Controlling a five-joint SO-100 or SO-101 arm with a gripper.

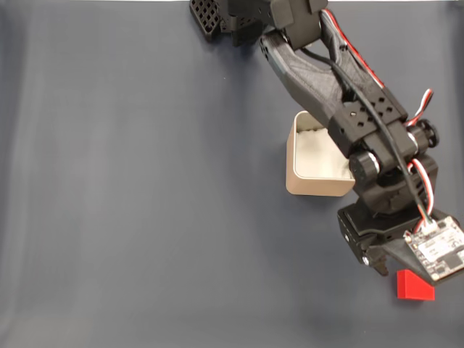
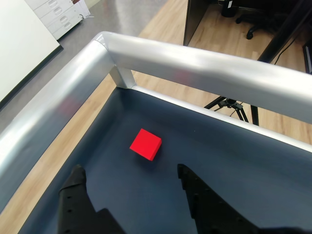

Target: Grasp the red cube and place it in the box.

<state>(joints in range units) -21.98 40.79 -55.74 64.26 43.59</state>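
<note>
- A black robot arm reaches across a dark blue-grey tabletop (image 1: 130, 203) in the fixed view, coming from the top edge toward the lower right.
- The red cube (image 2: 145, 144) lies flat on the tabletop near a corner. In the wrist view it sits ahead of the claw (image 2: 131, 178), in line with the gap between the two fingers but not yet between them.
- The claw is spread wide and holds nothing. Both dark fingertips show at the bottom of the wrist view, well apart, with bare tabletop between them.
- The box (image 1: 315, 161) stands on the tabletop beside the arm's middle, well apart from the cube. It is beige, with a pale inside.
- Handling, as a judgement: the cube looks small, light and rigid, with plain matte faces that should not slip much. Two opposite flat sides seem the best place to grip. It lies turned at an angle to the claw, so the fingers may meet corners unless the wrist twists first.
- Hidden parts: in the fixed view, the wrist and a small circuit board (image 1: 436, 248) cover the top of the cube, leaving a red wedge.
- The arm covers the box's right side.
- A silver rail (image 2: 195, 61) borders the tabletop in the wrist view; wooden floor lies beyond.
</note>
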